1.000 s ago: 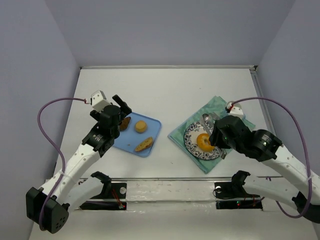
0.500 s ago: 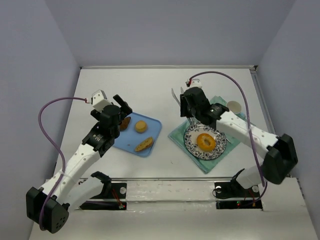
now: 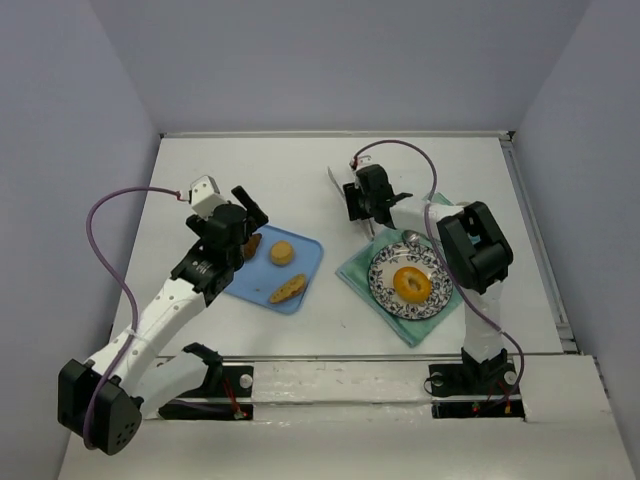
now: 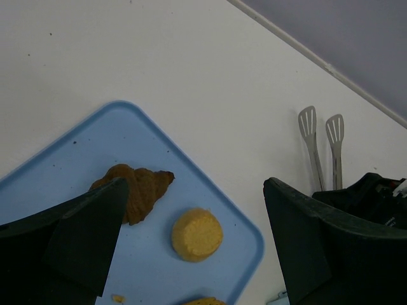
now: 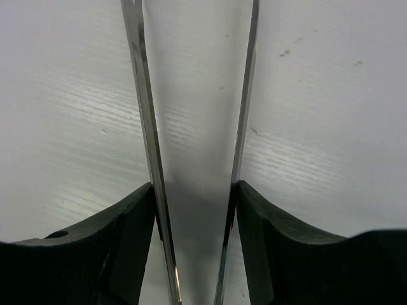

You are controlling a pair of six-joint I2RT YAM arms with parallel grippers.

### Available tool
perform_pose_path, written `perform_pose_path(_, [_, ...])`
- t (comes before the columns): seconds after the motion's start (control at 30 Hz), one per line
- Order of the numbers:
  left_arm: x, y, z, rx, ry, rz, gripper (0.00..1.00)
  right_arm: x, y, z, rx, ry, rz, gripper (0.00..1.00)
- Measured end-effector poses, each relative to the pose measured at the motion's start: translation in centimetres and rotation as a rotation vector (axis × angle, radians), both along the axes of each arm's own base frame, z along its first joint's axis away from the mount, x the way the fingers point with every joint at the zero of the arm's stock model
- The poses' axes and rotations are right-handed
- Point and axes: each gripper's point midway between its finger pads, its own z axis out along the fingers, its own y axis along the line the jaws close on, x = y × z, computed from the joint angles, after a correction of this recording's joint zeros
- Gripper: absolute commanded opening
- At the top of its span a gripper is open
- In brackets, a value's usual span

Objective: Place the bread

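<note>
1. The right tool (image 3: 352, 196) is gripping a pair of metal tongs (image 5: 141, 108), its fingers opening partway on the two blades, out over the bench (image 3: 290, 165).
2. The bread (image 3: 411, 284) is lying flat on the patterned plate (image 3: 383, 270); it looks placed.
3. I'd be lowering the tongs onto the bench clear of the plate, loosening gently until they are resting.
4. The bread is sitting well apart from the right tool, nearer the arm bases.
5. The left tool (image 4: 196, 187) is hanging wide open and empty over the blue tray (image 3: 301, 262).
</note>
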Motion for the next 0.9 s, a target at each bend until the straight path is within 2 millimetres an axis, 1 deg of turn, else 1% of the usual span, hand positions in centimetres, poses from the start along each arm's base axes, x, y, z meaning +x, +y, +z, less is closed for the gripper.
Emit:
perform_pose_path(0.1, [0.3,-0.1,0.0,0.003,0.006,0.001,0.99,0.6,1.3,-0.3,0.035,-0.016,0.101,0.59])
perform_pose_path(0.2, [0.4,-0.1,-0.2,0.007,0.012,0.002,0.99,0.4,2.9,0.0,0.083,-0.026,0.215,0.63])
perform_pose_path(0.23, [0.5,-0.2,-0.3,0.008,0.015,0.0,0.99,0.3,3.6,0.2,0.104,-0.03,0.252,0.74])
perform_pose_path(0.27, [0.5,-0.2,-0.3,0.01,0.018,0.0,0.99,0.0,4.5,0.6,0.131,-0.036,0.307,0.8])
perform_pose_path(0.3, [0.6,-0.2,-0.4,0.011,0.02,-0.001,0.99,-0.1,4.7,0.7,0.137,-0.037,0.318,0.88])
perform_pose_path(0.33, [0.6,-0.2,-0.5,0.014,0.025,-0.001,0.99,-0.2,5.1,0.8,0.149,-0.037,0.337,0.99])
perform_pose_path(0.47, [0.6,-0.3,-0.5,0.015,0.029,-0.002,0.99,-0.2,5.6,1.1,0.161,-0.05,0.359,1.0])
perform_pose_path(0.57, [0.6,-0.3,-0.5,0.016,0.031,-0.002,0.99,-0.2,5.5,1.4,0.16,-0.057,0.352,1.0])
perform_pose_path(0.6, [0.6,-0.3,-0.5,0.017,0.033,-0.002,0.99,-0.3,5.3,1.8,0.159,-0.062,0.345,1.0])
perform_pose_path(0.67, [0.5,-0.2,-0.5,0.017,0.034,-0.002,0.99,-0.6,4.8,3.1,0.171,-0.076,0.315,1.0])
perform_pose_path(0.77, [0.3,-0.1,-0.2,0.014,0.029,-0.002,0.99,-1.3,3.7,7.5,0.213,-0.14,0.248,1.0])
perform_pose_path(0.8, [0.2,0.0,-0.1,0.012,0.024,-0.001,0.99,-1.6,3.1,9.1,0.224,-0.165,0.219,1.0])
perform_pose_path(0.87, [0.0,0.1,0.3,0.005,0.014,0.003,0.99,-3.0,1.6,13.0,0.27,-0.236,0.154,1.0])
perform_pose_path(0.9, [-0.1,0.2,0.6,0.0,0.007,0.008,0.99,-4.1,0.5,15.7,0.301,-0.293,0.116,1.0])
